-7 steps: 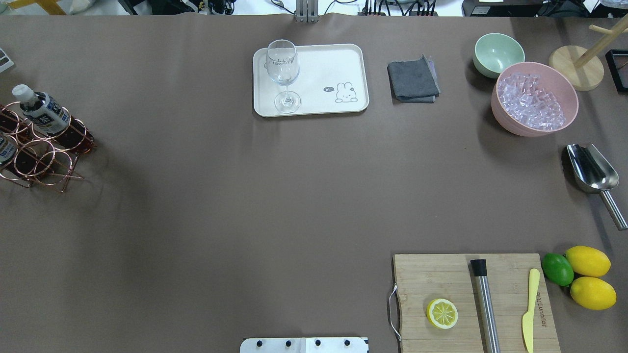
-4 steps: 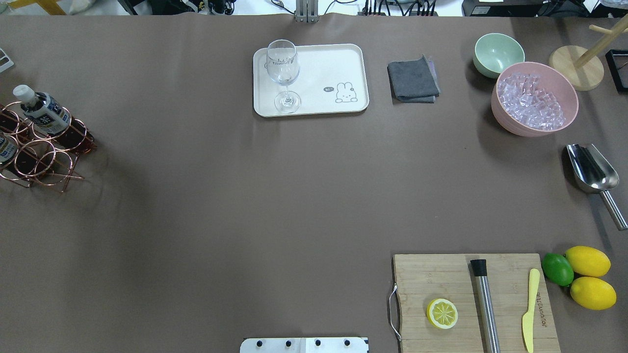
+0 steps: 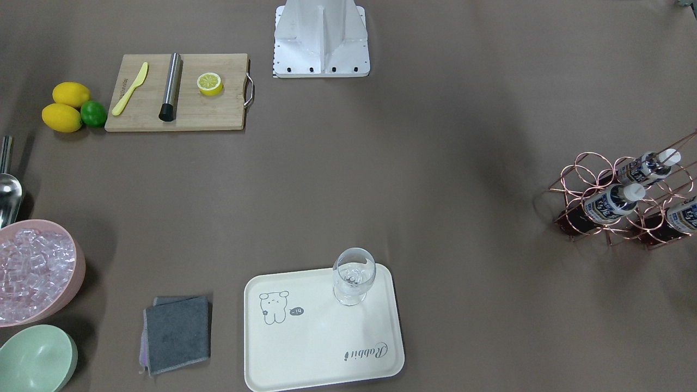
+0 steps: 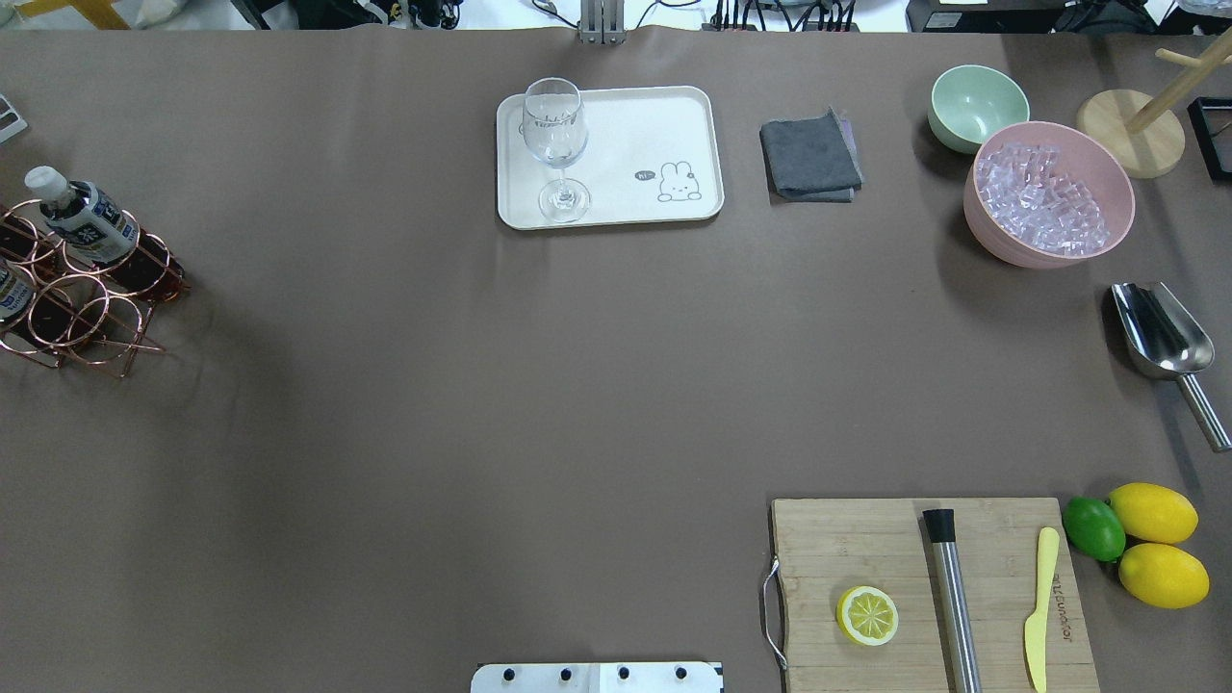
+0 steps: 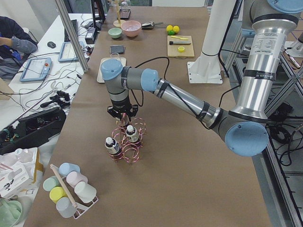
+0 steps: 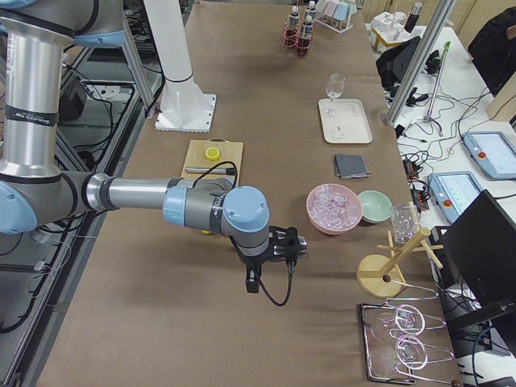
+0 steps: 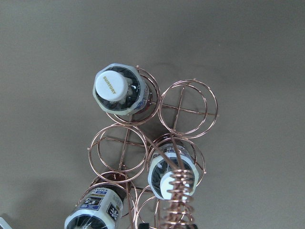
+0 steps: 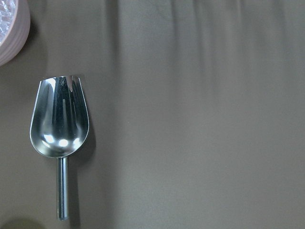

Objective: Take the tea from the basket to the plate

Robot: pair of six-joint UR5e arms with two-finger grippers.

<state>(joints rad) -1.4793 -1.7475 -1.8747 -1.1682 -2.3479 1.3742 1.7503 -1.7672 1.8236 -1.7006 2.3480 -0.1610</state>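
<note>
Three small clear plastic bottles of dark brown tea (image 7: 116,90), white-capped, stand upright in the rose-gold wire six-ring basket (image 7: 189,109). One is cut off by the left wrist view's lower edge; another sits partly behind the coiled wire handle (image 7: 177,200). The basket is on the table's left part, cropped in the overhead view. Left gripper (image 5: 122,115) above the basket, right gripper (image 6: 286,246) over a steel scoop (image 8: 59,119): the left is half open, though whether its fingers are moving cannot be told, the right wide open. Cream rectangular tray (image 4: 664,120) well apart from the basket, brown tabletop (image 4: 404,385) between them; clear stemmed glass (image 4: 555,144) at its corner.
</note>
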